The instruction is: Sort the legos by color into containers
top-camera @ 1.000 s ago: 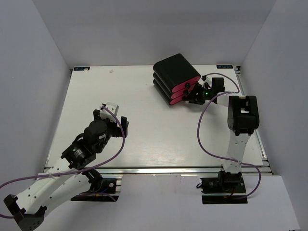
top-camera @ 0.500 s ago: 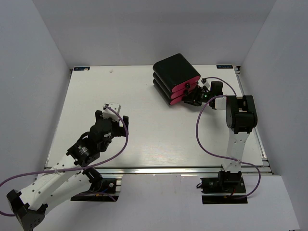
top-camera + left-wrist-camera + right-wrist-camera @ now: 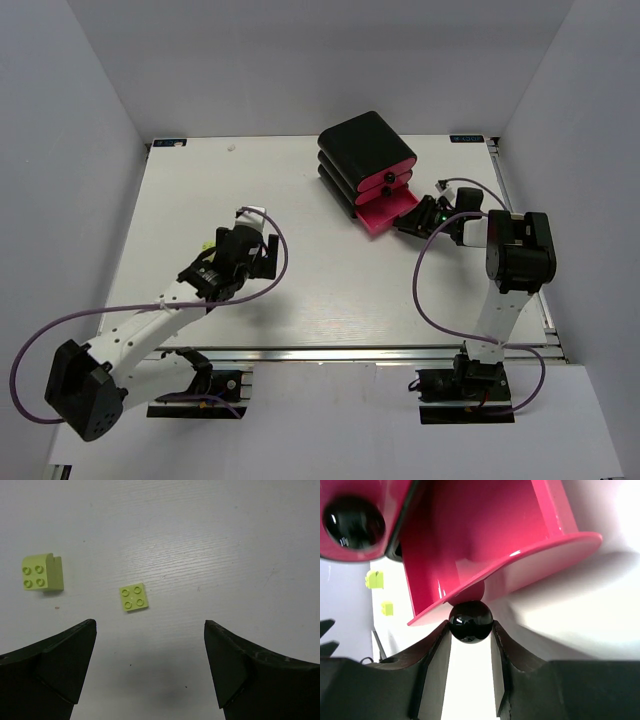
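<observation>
At the front of the glossy black rounded cabinet [image 3: 362, 145], its lowest shallow pink drawer [image 3: 385, 212] stands open, the right gripper [image 3: 470, 627] clenched on its dark round knob [image 3: 470, 619]. Well apart from the cabinet, the nearer left gripper [image 3: 149, 630], jaws spread wide, hangs above a square yellow-green plastic brick [image 3: 134, 598] lying just ahead, slightly left of centre.

Bare surface [image 3: 240, 540] surrounds the flat brick [image 3: 134, 597]; a taller brick [image 3: 42, 572] stands apart beside it. The open bottom drawer [image 3: 385, 212] juts from the cabinet [image 3: 365, 145], the right hand [image 3: 470, 625] clasping its knob [image 3: 470, 620].
</observation>
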### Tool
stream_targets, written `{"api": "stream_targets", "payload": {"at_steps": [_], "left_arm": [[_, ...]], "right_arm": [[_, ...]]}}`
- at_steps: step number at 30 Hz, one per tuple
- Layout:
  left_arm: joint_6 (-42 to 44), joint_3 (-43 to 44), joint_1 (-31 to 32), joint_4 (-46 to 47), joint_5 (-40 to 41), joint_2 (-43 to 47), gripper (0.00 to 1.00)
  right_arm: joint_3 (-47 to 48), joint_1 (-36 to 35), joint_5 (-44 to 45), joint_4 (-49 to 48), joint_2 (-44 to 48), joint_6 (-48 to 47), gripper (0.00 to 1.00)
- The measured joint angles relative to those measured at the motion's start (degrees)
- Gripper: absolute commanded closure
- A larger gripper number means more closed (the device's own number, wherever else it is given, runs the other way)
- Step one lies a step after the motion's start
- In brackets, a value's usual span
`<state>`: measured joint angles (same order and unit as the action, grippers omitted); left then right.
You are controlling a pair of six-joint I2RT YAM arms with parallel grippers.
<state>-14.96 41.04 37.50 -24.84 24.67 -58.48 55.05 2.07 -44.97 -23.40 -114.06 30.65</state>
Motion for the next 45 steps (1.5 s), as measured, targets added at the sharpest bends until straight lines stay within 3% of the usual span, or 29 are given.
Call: {"api": "stream_targets", "payload": {"at_steps": [9, 15, 19, 24, 31, 35, 36, 39, 41, 42, 43, 45], "left_arm": [[-3.74, 3.69, -7.04, -2.16, -6.21, -12.72, 0.02], [-4.61, 4.44, -10.91, -3.30, -10.95, -20.20, 0.05], [-4.50, 5.20, -12.76, -3.43, -13.81, -23.74, 0.10], [-3.80, 6.32, -14.38, -3.37, -15.87, -26.64, 0.16], [-2.91, 7.56, -15.78, -3.04, -17.18, -29.88, 0.28], [-2.78, 9.99, -15.98, -2.97, -17.22, -33.42, 0.47], [-2.49, 10.54, -15.98, -3.04, -17.18, -34.23, 0.59], [-2.23, 11.08, -16.02, -2.84, -17.29, -34.56, 0.75], [-2.03, 11.08, -16.02, -2.97, -17.75, -34.38, 0.81], [-1.95, 11.08, -15.89, -2.95, -18.29, -34.12, 0.85], [-1.53, 11.08, -15.78, -2.82, -18.95, -33.62, 0.87], [-0.61, 11.08, -15.43, -1.86, -21.33, -32.15, 0.91]], "right_arm": [[-5.53, 3.04, -0.04, 3.56, 4.17, -3.82, 0.80], [-6.14, 4.55, -0.24, 5.14, 5.11, -5.40, 0.60], [-6.03, 5.42, -2.10, 6.80, 5.49, -6.43, 0.35], [-5.77, 6.47, -2.80, 11.78, 7.76, -10.95, 0.35], [-7.67, 8.35, -3.30, 20.83, 14.47, -18.05, 0.38], [-9.55, 8.96, -4.87, 26.08, 21.90, -23.19, 0.41], [-9.84, 9.07, -5.42, 27.34, 24.24, -24.33, 0.46], [-9.94, 9.18, -7.23, 30.34, 31.93, -28.87, 0.62], [-9.94, 9.18, -8.26, 31.47, 37.42, -31.54, 0.73], [-9.97, 9.18, -8.59, 31.71, 40.30, -32.72, 0.91], [-9.99, 9.20, -8.81, 31.91, 43.15, -33.88, 1.00], [-10.51, 9.20, -8.70, 31.28, 48.50, -34.47, 1.00]]}}
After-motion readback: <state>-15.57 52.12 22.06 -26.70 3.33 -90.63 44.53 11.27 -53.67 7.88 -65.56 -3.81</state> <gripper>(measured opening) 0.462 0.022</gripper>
